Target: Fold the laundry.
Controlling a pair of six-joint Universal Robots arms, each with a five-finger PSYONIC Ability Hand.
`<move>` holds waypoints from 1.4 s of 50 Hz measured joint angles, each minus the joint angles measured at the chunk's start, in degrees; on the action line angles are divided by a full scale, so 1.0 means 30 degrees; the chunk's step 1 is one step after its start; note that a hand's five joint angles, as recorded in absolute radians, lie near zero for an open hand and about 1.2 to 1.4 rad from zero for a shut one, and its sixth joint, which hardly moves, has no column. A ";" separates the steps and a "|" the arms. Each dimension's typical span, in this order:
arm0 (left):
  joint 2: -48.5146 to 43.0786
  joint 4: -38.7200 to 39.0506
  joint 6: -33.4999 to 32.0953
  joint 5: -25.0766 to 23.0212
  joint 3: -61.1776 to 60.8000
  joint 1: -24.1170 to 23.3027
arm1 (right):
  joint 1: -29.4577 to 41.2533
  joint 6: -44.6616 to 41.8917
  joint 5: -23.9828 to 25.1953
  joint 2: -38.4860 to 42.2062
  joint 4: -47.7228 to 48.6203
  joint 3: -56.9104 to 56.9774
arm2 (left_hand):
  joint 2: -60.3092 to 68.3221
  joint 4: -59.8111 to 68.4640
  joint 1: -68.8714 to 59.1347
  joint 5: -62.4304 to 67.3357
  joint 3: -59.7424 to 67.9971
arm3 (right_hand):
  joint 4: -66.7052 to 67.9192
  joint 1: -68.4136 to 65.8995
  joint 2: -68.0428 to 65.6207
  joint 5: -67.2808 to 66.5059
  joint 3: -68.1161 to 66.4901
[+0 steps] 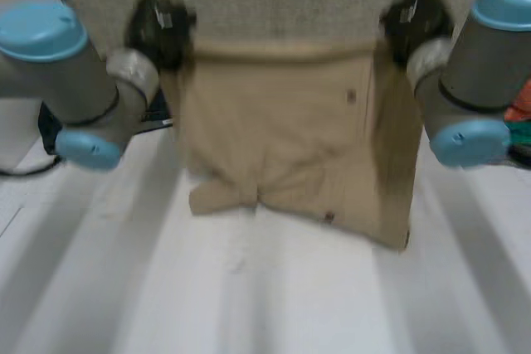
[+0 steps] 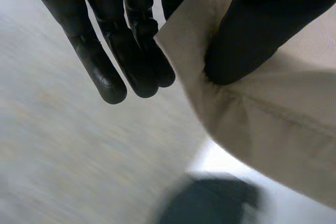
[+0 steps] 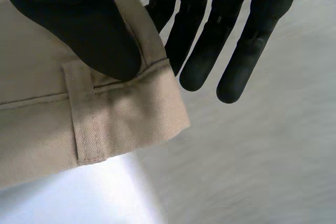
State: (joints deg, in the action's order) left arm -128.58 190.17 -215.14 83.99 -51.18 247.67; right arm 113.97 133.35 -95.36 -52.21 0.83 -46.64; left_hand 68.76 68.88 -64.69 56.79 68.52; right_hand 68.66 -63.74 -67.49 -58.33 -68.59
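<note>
Left hand: closed on the beige garment at one corner of a leg hem. In the left wrist view the thumb presses the cloth against the straight fingers, which lie close together behind the corner. The grip is a narrow pinch, with only the cloth's edge between thumb and fingers.

Right hand: closed on a corner of the waistband. In the right wrist view the thumb bears down on the band just above a belt loop. The fingers run straight and slightly spread behind the cloth, and the corner is pinched between them and the thumb.

Garment: held spread between the two hands, a side edge uppermost and the waistband running down the right side, with the body hanging below toward the white bench. The side under the right hand hangs lower than the other. A small dark button shows near the lower edge. Whether that edge touches the bench cannot be determined.
</note>
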 measured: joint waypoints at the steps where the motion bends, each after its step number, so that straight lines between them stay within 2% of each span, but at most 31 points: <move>1: -0.0056 0.1305 0.0042 -0.0009 0.0653 0.0032 | 0.0008 0.0092 -0.0070 -0.0007 0.1099 0.0302 | 0.0000 0.0002 0.0000 0.0000 0.0000 | 0.0000 0.0000 0.0000 0.0000 0.0000; 2: -0.0042 0.2974 0.0107 -0.0014 0.1296 0.0065 | 0.0026 0.0283 -0.0231 -0.0149 0.3604 0.0779 | 0.0000 0.0002 0.0000 0.0000 0.0000 | 0.0000 0.0000 0.0000 0.0000 0.0000; 4: -0.0005 0.3938 0.0149 -0.0018 0.1597 0.0078 | 0.0034 0.0366 -0.0302 -0.0250 0.4757 0.0922 | 0.0000 0.0002 0.0000 0.0000 0.0002 | 0.0000 0.0000 0.0000 0.0000 0.0000; 5: 0.0277 0.6503 0.0377 -0.0023 0.2146 0.0107 | 0.0042 0.0441 -0.0368 -0.0373 0.5910 0.1007 | 0.0000 0.0002 0.0000 0.0000 0.0002 | 0.0002 0.0000 0.0000 0.0000 0.0000; 6: 0.0609 0.8127 0.0620 -0.0023 0.2346 0.0126 | 0.0070 0.0648 -0.0551 -0.0936 0.9644 0.1032 | 0.0002 0.0002 0.0000 0.0000 0.0000 | 0.0002 0.0000 0.0000 0.0000 0.0000; 9: 0.1502 1.0387 0.1440 -0.0035 0.2110 0.0259 | 0.0127 0.0776 -0.0646 -0.1535 1.2031 0.0666 | 0.0002 0.0002 0.0000 0.0000 0.0000 | 0.0002 0.0000 0.0000 -0.0002 0.0000; 12: 0.2218 1.0947 0.2152 -0.0060 0.1308 0.0428 | 0.0201 0.0820 -0.0647 -0.1830 1.2212 0.0164 | 0.0002 0.0002 0.0000 0.0000 0.0000 | 0.0002 0.0000 0.0000 -0.0002 0.0000; 17: 0.3219 1.0556 0.2888 -0.0307 -0.1268 0.0606 | 0.0333 0.0854 -0.0534 -0.1916 1.0399 -0.1169 | 0.0002 0.0002 0.0000 0.0000 0.0002 | 0.0002 0.0000 0.0000 -0.0002 0.0000; 26: 0.3443 0.9316 0.2947 -0.1156 -0.6127 0.0479 | 0.0361 0.0822 -0.0204 -0.0800 0.8427 -0.4212 | 0.0003 0.0002 0.0000 0.0105 0.0002 | 0.0000 0.0000 0.0000 -0.0002 -0.0002; 37: 0.1583 0.5700 0.2682 -0.1166 -1.1430 -0.0296 | 0.0235 0.0125 0.0095 0.1333 0.6332 -0.8016 | 0.0005 0.0003 0.0000 0.0160 0.0002 | 0.0000 0.0000 0.0000 -0.0002 -0.0002; 42: 0.2666 0.3659 0.2581 -0.0538 -1.3431 -0.0604 | 0.0112 -0.0213 0.0169 0.0750 0.5215 -0.9994 | 0.0005 0.0003 0.0000 0.0160 0.0002 | 0.0002 0.0000 0.0000 -0.0002 -0.0002; 51: 0.6975 -0.0296 0.2436 0.1400 -1.6097 -0.0927 | 0.0057 -0.1000 0.0574 -0.2362 0.3476 -1.3718 | 0.0005 0.0002 0.0000 0.0160 0.0002 | 0.0002 0.0000 0.0000 -0.0002 -0.0002; 53: 0.8052 -0.1865 0.2387 0.1752 -1.6706 -0.1004 | 0.0049 -0.1646 0.0633 -0.3443 0.2604 -1.4808 | 0.0005 0.0003 0.0000 0.0160 0.0002 | 0.0002 0.0000 0.0000 -0.0002 -0.0002; 58: 0.9156 -0.5396 0.2005 0.1940 -1.7505 -0.1319 | 0.0002 -0.3049 0.0592 -0.5165 0.0265 -1.6478 | 0.0005 0.0002 0.0000 0.0160 0.0002 | 0.0002 0.0000 0.0000 -0.0002 -0.0002; 63: 0.9805 -1.1521 0.0796 0.1857 -1.8524 -0.2661 | -0.0678 -0.4976 0.0611 -0.7397 -0.3899 -1.8714 | 0.0005 0.0002 0.0000 0.0211 0.0002 | 0.0003 0.0000 0.0000 -0.0002 -0.0002; 65: 0.9998 -1.3076 0.0477 0.1827 -1.8774 -0.3161 | -0.1110 -0.5534 0.0678 -0.8021 -0.4980 -1.9413 | 0.0005 0.0003 0.0000 0.0304 0.0003 | 0.0002 0.0000 0.0000 -0.0002 0.0000; 68: 1.0354 -1.4760 0.0016 0.1819 -1.8934 -0.3874 | -0.1969 -0.6413 0.0842 -0.8944 -0.6306 -2.0505 | 0.0005 0.0002 0.0000 0.0359 0.0003 | 0.0003 0.0000 0.0000 -0.0002 -0.0002; 70: 1.0470 -1.4871 -0.0117 0.1821 -1.8751 -0.4020 | -0.2291 -0.6664 0.0924 -0.9200 -0.6598 -2.0798 | 0.0005 0.0003 -0.0381 0.0441 0.0003 | 0.0002 0.0000 0.0000 -0.0002 -0.0002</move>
State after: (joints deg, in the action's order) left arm -97.17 145.56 -215.49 89.46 -107.43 235.61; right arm 107.09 113.36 -92.59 -79.81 -18.97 -109.04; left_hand 68.77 68.89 -65.84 58.11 68.53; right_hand 68.66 -63.74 -67.49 -58.33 -68.59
